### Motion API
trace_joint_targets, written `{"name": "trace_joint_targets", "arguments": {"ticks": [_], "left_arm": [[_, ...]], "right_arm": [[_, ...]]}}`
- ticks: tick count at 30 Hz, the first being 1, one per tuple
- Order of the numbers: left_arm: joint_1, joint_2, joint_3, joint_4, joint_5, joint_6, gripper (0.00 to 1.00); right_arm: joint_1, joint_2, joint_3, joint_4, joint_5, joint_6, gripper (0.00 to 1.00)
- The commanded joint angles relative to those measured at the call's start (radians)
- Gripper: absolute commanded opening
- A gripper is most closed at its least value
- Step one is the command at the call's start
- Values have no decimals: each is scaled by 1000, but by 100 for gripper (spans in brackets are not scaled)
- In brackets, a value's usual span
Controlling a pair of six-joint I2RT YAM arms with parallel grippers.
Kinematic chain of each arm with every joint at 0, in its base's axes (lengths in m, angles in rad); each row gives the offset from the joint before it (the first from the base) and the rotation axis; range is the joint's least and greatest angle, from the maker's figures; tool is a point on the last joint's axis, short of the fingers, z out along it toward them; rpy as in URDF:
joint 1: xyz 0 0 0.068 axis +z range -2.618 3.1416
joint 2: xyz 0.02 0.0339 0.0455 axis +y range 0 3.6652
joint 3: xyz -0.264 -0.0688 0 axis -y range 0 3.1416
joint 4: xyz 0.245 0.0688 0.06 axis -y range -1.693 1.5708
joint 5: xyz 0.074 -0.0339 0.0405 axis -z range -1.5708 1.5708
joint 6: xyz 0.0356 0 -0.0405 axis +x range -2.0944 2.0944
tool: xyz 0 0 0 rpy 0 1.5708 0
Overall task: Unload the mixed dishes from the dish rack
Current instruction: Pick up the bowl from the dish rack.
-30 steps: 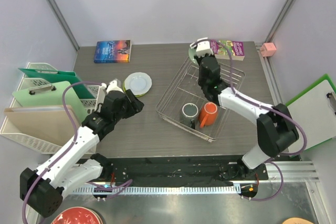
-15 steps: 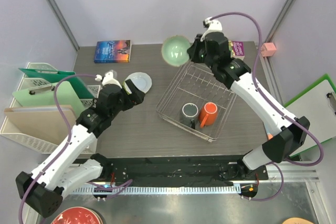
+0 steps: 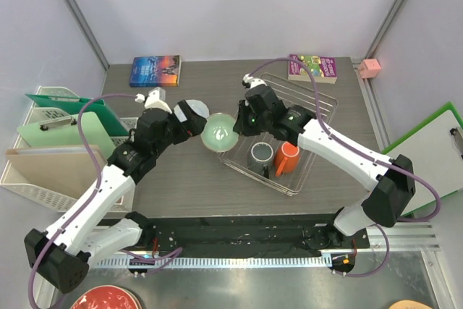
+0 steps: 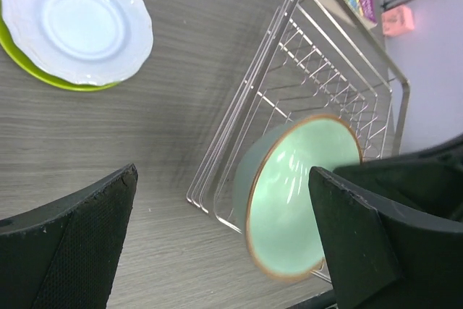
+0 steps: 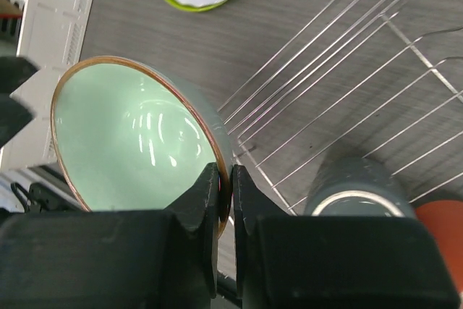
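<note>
My right gripper [image 3: 235, 124] is shut on the rim of the pale mint-green bowl [image 3: 219, 132] and holds it tilted above the dish rack's [image 3: 315, 129] left edge. The pinch shows in the right wrist view [image 5: 226, 179], with the bowl [image 5: 130, 135] to its left. My left gripper [image 3: 195, 127] is open and empty just left of the bowl [image 4: 300, 193], jaws wide [image 4: 221, 179]. A grey metallic mug [image 3: 261, 155] and an orange mug [image 3: 287, 158] stand in the rack. The light grey plate [image 4: 76, 19] lies on the lime-green plate [image 4: 40, 76] on the table.
A blue book [image 3: 155, 70] lies at the back left and another book [image 3: 313, 67] behind the rack. White file trays [image 3: 51, 171] with a green clipboard [image 3: 72, 124] stand at the left edge. A red plate [image 3: 105, 300] sits below the table front.
My right arm brought the bowl forward and left from the rack's back and lowered it to the rack's left edge. My left gripper rose a little over the plates.
</note>
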Motion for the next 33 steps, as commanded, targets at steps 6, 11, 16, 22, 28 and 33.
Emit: {"name": "trace_joint_targets", "arguments": {"ticks": [6,11,16,22,28,33], "left_arm": [[-3,39,-19,104,97,-19,85],[-3,47,-33,110,158,0,62],[-3,41,-50,110,212,0,64],[-3,22,-90,110,264,13,59],[-3,13,-105,66,260,44,37],[-3,42,-90,44,244,68,2]], "right_arm": [[50,-69,-14,104,-1,39,1],[53,-77,-19,105,20,36,1],[53,-71,-9,105,7,33,1],[53,-77,-3,104,4,34,1],[53,-79,6,99,-10,39,1],[53,-66,12,101,-22,43,1]]}}
